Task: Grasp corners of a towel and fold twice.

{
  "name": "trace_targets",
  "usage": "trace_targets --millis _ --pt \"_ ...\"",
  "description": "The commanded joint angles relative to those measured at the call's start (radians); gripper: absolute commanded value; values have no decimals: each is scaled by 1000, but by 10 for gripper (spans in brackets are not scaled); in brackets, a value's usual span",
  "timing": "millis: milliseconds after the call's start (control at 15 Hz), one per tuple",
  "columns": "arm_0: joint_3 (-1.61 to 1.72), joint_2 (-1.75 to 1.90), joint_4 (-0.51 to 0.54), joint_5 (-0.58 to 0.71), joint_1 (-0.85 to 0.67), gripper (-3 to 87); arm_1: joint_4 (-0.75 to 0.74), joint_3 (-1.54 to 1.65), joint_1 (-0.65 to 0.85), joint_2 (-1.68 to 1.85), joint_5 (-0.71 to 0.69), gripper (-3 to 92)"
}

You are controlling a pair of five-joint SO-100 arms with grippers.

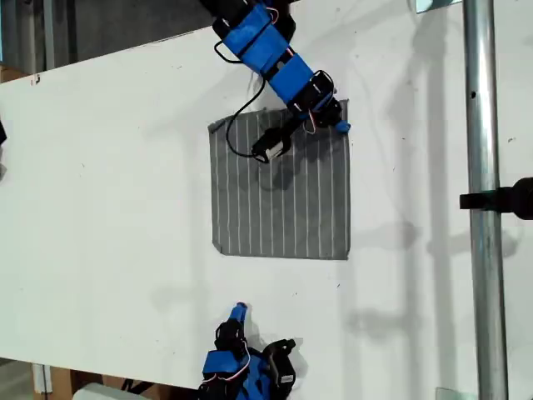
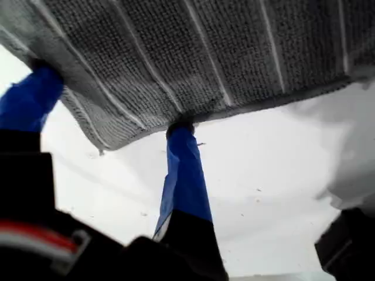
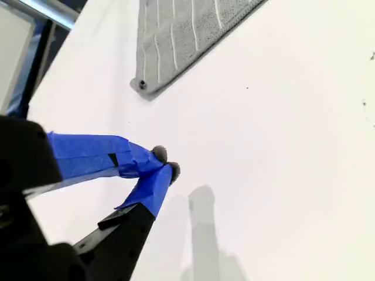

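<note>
No readable text anywhere: no labels, brands, numbers or signs. Nothing printed on the towel, only plain white pinstripes. The blue tape on my first gripper and my second gripper is blank. The white table carries no markings.

The towel is coarse woven cloth on a smooth matt table.

Our towel: grey, thin white pinstripes. Table under towel: plain white. Our grippers' fingers: blue tape, black bodies.
</note>
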Motion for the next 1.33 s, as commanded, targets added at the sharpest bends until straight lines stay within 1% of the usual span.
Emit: trace_targets --millis 0,267,400,467,533,600,733,800,933,1000,1200,1267 --pt "5 8 -14 2 -8 -27 -54 69 29 25 31 -1" --pt "5 8 -14 2 -8 -27 -115 64 25 37 9 -2" --pt "5 8 -12 -9 -6 -27 -150 51 31 49 -12 -2" --pt "-2 8 2 -35 0 -27 -152 43 38 49 -23 -2" --pt "-12 8 -2 -101 44 -28 -152 38 48 49 -31 -2" --pt "-55 8 -17 -141 112 -29 -156 38 57 51 -32 -2" --pt "-222 -17 -69 -156 232 -29 -183 38 75 49 -54 -2" --pt "-334 -132 -86 -146 270 -29 -187 37 83 48 -63 -2" --pt "-627 -514 -81 -107 350 -29 -186 28 94 48 -81 -2" --pt "-761 -690 -98 -84 399 -29 -186 23 100 48 -86 -2" --pt "-1127 -1204 -61 -31 517 -29 -184 11 115 48 -107 -2" --pt "-1284 -1379 -14 -25 555 -29 -184 8 118 49 -115 -2"
